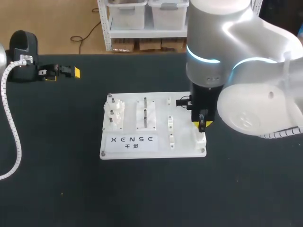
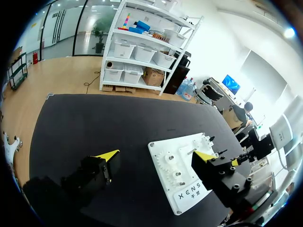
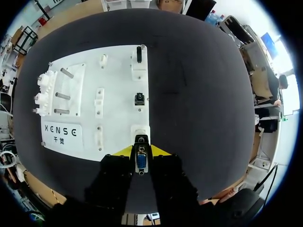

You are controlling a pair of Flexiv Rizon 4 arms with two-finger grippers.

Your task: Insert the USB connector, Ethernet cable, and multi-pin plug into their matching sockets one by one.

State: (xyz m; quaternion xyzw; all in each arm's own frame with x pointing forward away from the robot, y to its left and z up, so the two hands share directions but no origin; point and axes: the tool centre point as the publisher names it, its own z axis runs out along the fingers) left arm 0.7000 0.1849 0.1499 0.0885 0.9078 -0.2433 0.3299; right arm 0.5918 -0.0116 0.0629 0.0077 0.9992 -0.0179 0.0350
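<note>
Plug: multi-pin plug (image 3: 140, 161), blue face in a black shell, pinched between the yellow tips of the right gripper (image 3: 140, 152) with one tip against each side, its front end sticking out past them.

Plug against the board: front end right over the white socket block (image 3: 140, 131) at the near right corner of the board (image 3: 118, 71) — cannot tell whether touching or just above.

Right arm: right arm (image 1: 246, 85) in from the right side, wrist upright over the board's right edge, right gripper (image 1: 202, 124) pointing straight down at that corner.

Left fingers: left gripper (image 2: 156, 156) spread wide, nothing between the tips; the board's corner visible ahead of them, well apart.

Left arm: far back at the left of the table (image 1: 142, 189), left gripper (image 1: 73, 72) tilted about halfway down, tips pointing toward the middle, well away from the board (image 1: 184, 139).

Board, right edge: beyond the socket block, a small black part (image 3: 139, 99) seated about midway along the edge, then an upright black part (image 3: 139, 54) standing in a white holder at the far end — which connector is which, cannot tell.

Board, rest: small white holders (image 3: 99, 97) in a row down the middle, metal pegs (image 3: 64, 85) on a raised plate further left, white gears (image 3: 41, 92) along the left edge, printed label at the near left corner.
</note>
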